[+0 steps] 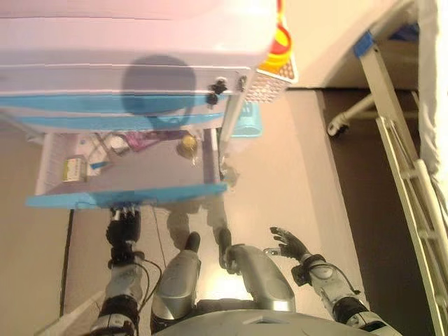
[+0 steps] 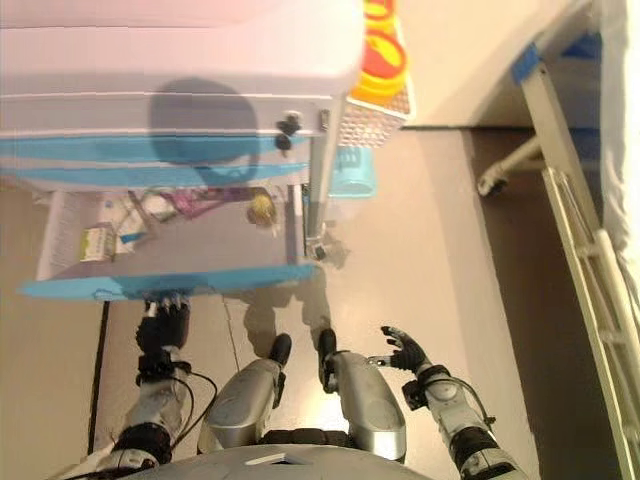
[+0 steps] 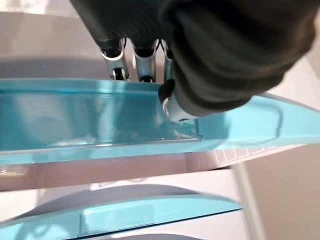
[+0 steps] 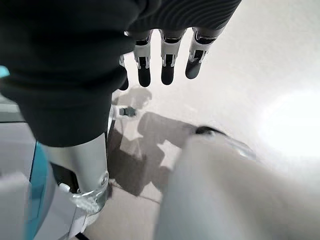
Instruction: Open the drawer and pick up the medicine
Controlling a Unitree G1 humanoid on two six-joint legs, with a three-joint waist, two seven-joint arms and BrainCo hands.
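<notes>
At the blue front edge of the pulled-out drawer [image 1: 126,199], the left hand [image 1: 124,222] has its fingers [image 3: 145,60] hooked over the lip from below; in the left wrist view they curl over the turquoise panel with the thumb pressed against its face, so the hand is clamped on the drawer front. The right hand [image 1: 288,243] hangs well apart, out over the bare floor [image 1: 294,168] to the robot's right, its fingers straight and spread, holding nothing. The first half of the task looks done: the drawer stands well out from the white cabinet [image 1: 119,49] and its inside shows from above. The pick has not begun. Inside lie several small things: a yellowish round item [image 1: 187,145] toward the right rear, a small box [image 1: 75,169] near the left side, and some packets [image 1: 122,142] between them at the back. Which of these is the medicine I cannot tell for certain. All lie beyond the drawer front from the left hand, and far from the right hand, which would need to come up and across to reach in.
</notes>
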